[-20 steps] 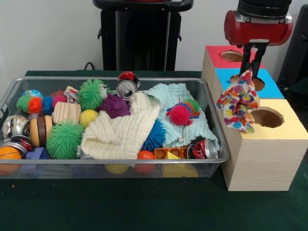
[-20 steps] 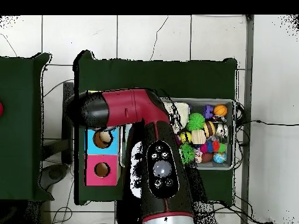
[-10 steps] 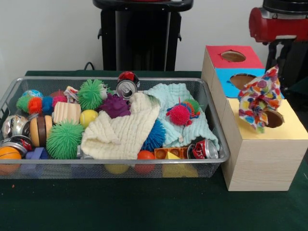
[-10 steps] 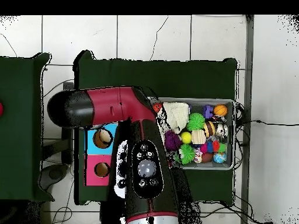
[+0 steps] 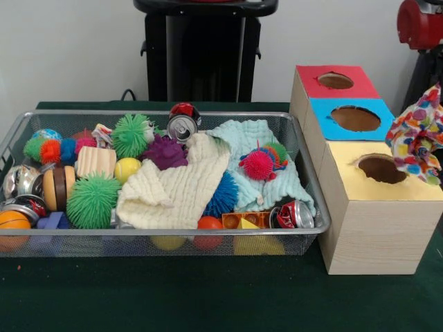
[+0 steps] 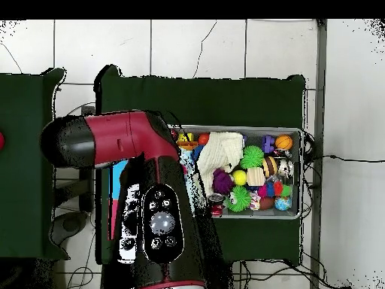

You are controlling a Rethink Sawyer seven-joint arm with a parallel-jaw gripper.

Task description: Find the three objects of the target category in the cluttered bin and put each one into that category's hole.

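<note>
Delivery step. Spotted wad [image 5: 417,133] hangs at the picture's right edge, beyond and above the hole [image 5: 382,169] in yellow-topped box [image 5: 374,228]. Gripper's grip is closed on wad. Next, probably: bring wad back over hole, then release.

The spotted paper wad [image 5: 417,135] is white with lots of red, blue, yellow and green dots. It is crumpled and hangs in the air, just past the side of the yellow-topped box [image 5: 387,207] farthest from the bin. The round hole [image 5: 382,168] in that box's top is open and dark inside. The wire mesh bin [image 5: 315,200] sits on the box's other side, full of toys.
</note>
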